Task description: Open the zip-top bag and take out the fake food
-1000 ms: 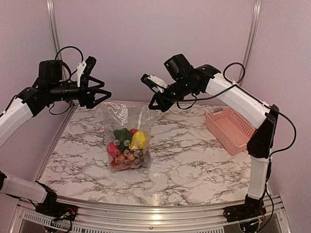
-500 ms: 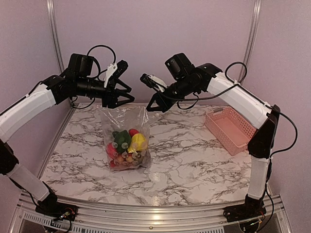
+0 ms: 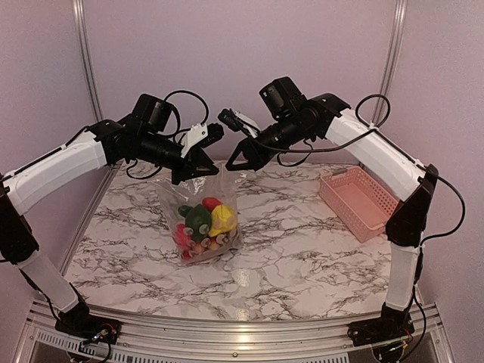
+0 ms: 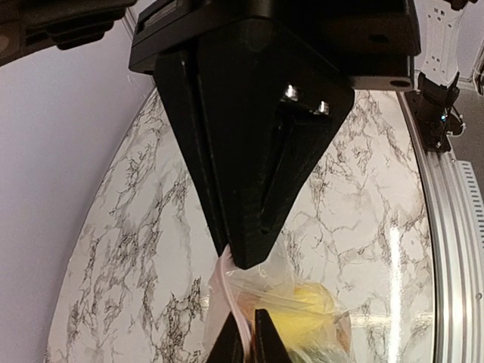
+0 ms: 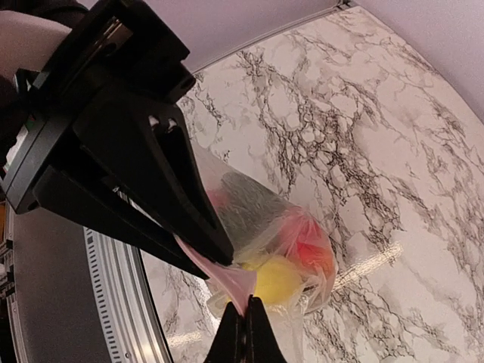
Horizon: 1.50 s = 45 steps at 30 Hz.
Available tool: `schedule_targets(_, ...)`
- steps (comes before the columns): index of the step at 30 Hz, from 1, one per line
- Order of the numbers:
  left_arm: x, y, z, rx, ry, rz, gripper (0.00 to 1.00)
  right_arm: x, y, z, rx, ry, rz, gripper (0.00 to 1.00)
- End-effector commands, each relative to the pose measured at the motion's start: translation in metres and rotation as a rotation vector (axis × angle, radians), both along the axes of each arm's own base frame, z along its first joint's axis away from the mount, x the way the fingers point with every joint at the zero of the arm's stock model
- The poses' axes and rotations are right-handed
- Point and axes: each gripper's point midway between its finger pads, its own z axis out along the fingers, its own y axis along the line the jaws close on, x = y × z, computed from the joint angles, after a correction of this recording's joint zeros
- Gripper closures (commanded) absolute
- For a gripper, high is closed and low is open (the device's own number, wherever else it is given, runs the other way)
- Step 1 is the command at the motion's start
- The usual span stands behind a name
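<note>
1. Closest to us, the table [image 3: 302, 272] shows white stone with dark wiggly lines.
2. A little farther back, left of the middle, we see the bag [image 3: 204, 213]. It is clear and crinkly. Its bottom seems to sit on the table, and the rest is pulled up tall.
3. All the toy food [image 3: 206, 227] is inside the bag, piled up at the bottom. We see a green piece with a yellow piece just beside it. A red one is on top, more red is on the left, and small tan bits lie underneath.
4. Above the food, the plastic goes up to a pink top edge.
5. Our left claw [image 4: 246, 340] is pinched tight on that pink edge, with its two fingers pressed together.
6. Our right claw [image 5: 243, 329] is pinched tight on the same edge. The tips of the two claws are just beside each other, and the bag hangs down between them.
7. Farther back on the right, a pink basket [image 3: 355, 198] sits on the table, well apart from the bag.
8. Farthest away is the pale purple wall [image 3: 227, 60].
</note>
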Motion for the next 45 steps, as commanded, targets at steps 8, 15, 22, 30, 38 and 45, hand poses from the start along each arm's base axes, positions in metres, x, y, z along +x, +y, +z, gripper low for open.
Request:
schedule_targets(8,-0.01,0.006,0.019,-0.238,0.044,-0.001,1.0,-0.007,-0.027,0.082,0.246,-0.182,-0.061,0.48)
schedule_targets(15,-0.033,0.005,0.03,-0.455,0.136,-0.055,1.0,-0.036,-0.076,0.092,0.48,-0.325,-0.126,0.2)
schedule_targets(22,-0.039,0.009,0.029,-0.517,0.188,-0.034,1.0,-0.048,-0.069,0.047,0.395,-0.31,-0.004,0.28)
schedule_targets(30,-0.044,0.011,0.028,-0.522,0.222,-0.039,1.0,-0.051,-0.058,0.022,0.408,-0.33,0.077,0.32)
schedule_targets(38,-0.056,0.016,0.019,-0.487,0.226,-0.06,1.0,-0.039,-0.045,0.01,0.406,-0.353,0.104,0.36)
schedule_targets(45,-0.058,0.018,0.019,-0.475,0.214,-0.066,1.0,-0.035,-0.037,0.01,0.407,-0.367,0.118,0.46)
